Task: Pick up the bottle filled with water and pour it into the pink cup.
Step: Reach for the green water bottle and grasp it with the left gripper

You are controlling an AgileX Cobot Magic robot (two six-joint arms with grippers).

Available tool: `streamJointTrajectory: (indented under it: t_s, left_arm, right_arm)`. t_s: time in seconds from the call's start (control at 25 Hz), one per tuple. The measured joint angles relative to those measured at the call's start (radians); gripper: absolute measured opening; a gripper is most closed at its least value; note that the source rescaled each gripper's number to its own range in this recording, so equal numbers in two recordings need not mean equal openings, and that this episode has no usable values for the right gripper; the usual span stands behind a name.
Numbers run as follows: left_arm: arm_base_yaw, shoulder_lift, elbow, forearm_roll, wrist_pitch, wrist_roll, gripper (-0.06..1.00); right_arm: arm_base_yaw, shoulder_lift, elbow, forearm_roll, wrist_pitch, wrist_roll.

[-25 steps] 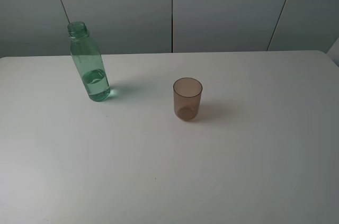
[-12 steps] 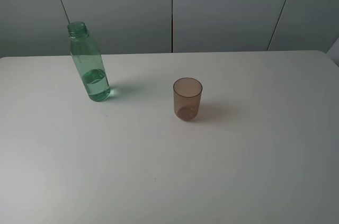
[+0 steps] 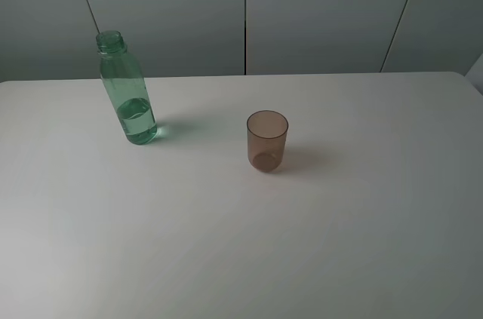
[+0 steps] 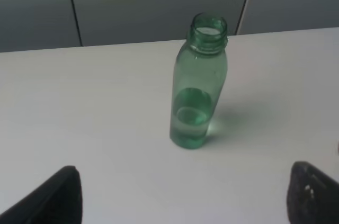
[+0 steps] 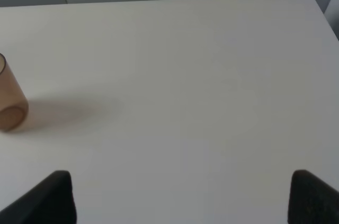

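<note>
The green-tinted bottle (image 3: pixel 128 93) stands upright and uncapped at the table's back left, about a third full of water. The pink cup (image 3: pixel 267 140) stands upright near the table's middle, to the right of the bottle and apart from it. Neither gripper shows in the exterior high view. In the left wrist view my left gripper (image 4: pixel 185 197) is open and empty, its fingertips (image 4: pixel 58 195) spread wide, with the bottle (image 4: pixel 197 83) ahead between them at a distance. My right gripper (image 5: pixel 183 197) is open and empty; the cup (image 5: pixel 10 102) shows at that view's edge.
The white table (image 3: pixel 362 221) has a rounded far right corner (image 3: pixel 460 78). Grey wall panels (image 3: pixel 317 10) stand right behind its back edge.
</note>
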Motion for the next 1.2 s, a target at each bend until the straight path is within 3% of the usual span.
streamJointTrajectory:
  t_s: [0.16,0.4,0.56,0.68,0.92,1.04,1.2]
  left_arm:
    - [-0.023,0.196,0.000,-0.013,-0.177,0.052,1.00]
    - [-0.160,0.458,0.000,-0.016,-0.382,0.180,1.00]
    - [-0.208,0.569,0.094,-0.060,-0.580,0.224,1.00]
    - [-0.215,0.596,0.215,-0.072,-0.813,0.235,1.00]
    - [-0.216,0.596,0.389,-0.097,-1.120,0.248,1.00]
    - [-0.216,0.602,0.468,-0.047,-1.291,0.231,1.00]
    - [-0.216,0.669,0.487,-0.026,-1.388,0.223,1.00]
  right_arm:
    - [0.000,0.000,0.000,0.000,0.000,0.000]
    - [0.000,0.000,0.000,0.000,0.000,0.000]
    - [0.000,0.000,0.000,0.000,0.000,0.000]
    - [0.000,0.000,0.000,0.000,0.000,0.000]
    - [0.000,0.000,0.000,0.000,0.000,0.002]
    - [0.000,0.000,0.000,0.000,0.000,0.002]
    - [0.000,0.000,0.000,0.000,0.000,0.002]
